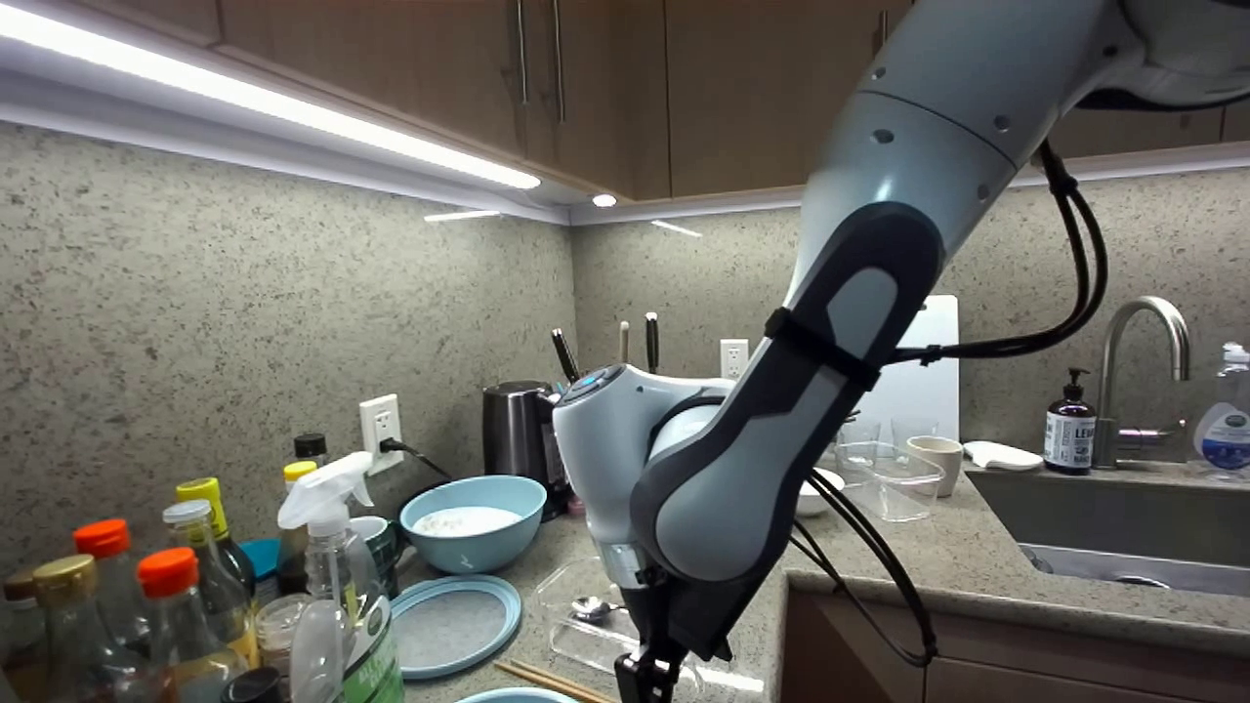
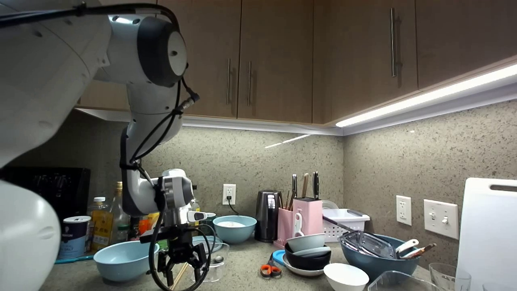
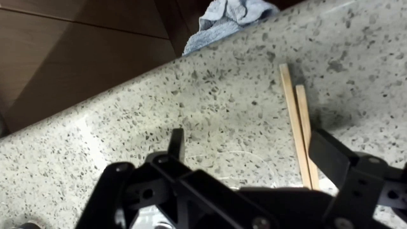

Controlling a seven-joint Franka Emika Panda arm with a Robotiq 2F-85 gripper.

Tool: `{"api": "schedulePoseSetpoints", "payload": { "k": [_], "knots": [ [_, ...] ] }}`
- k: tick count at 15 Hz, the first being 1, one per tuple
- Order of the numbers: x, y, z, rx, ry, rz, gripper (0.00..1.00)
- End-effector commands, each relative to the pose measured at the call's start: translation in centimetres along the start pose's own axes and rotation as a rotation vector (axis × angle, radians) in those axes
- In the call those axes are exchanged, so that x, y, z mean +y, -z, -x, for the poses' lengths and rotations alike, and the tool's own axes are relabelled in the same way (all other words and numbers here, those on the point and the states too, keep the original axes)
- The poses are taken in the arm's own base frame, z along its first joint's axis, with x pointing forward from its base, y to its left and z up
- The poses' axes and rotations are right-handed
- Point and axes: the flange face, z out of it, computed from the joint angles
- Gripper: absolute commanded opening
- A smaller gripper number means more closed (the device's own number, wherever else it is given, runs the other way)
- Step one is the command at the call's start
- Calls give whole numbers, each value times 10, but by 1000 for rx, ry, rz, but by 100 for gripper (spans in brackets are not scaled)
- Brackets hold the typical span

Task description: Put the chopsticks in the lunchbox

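The chopsticks lie side by side on the speckled counter in the wrist view. They also show in both exterior views. My gripper is open and empty, with its fingers wide apart. In the wrist view the chopsticks pass between the fingers, close by the right finger; I cannot tell whether it touches them. The gripper is partly visible in both exterior views. A clear plastic box, likely the lunchbox, holds a metal spoon. Its faint curved edge shows in the wrist view.
A light blue plate and a blue bowl with white contents stand behind the box. Another blue bowl stands near the gripper. Bottles line the wall. Orange-handled scissors lie nearby. A grey cloth hangs beyond the counter edge.
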Motion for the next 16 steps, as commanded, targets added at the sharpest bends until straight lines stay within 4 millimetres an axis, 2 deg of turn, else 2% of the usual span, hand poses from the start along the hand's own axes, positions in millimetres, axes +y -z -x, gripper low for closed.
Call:
{"api": "schedulePoseSetpoints", "payload": {
  "k": [1,7,11,13,16],
  "knots": [
    [-1,2,-2,1,2,1,100],
    [-30,-10,-6,-103,72,-54,100],
    [-37,-19,-15,-175,111,-77,100],
    [-36,-22,-21,-212,135,-96,74],
    [-30,-16,-29,-246,156,-107,56]
  ]
}}
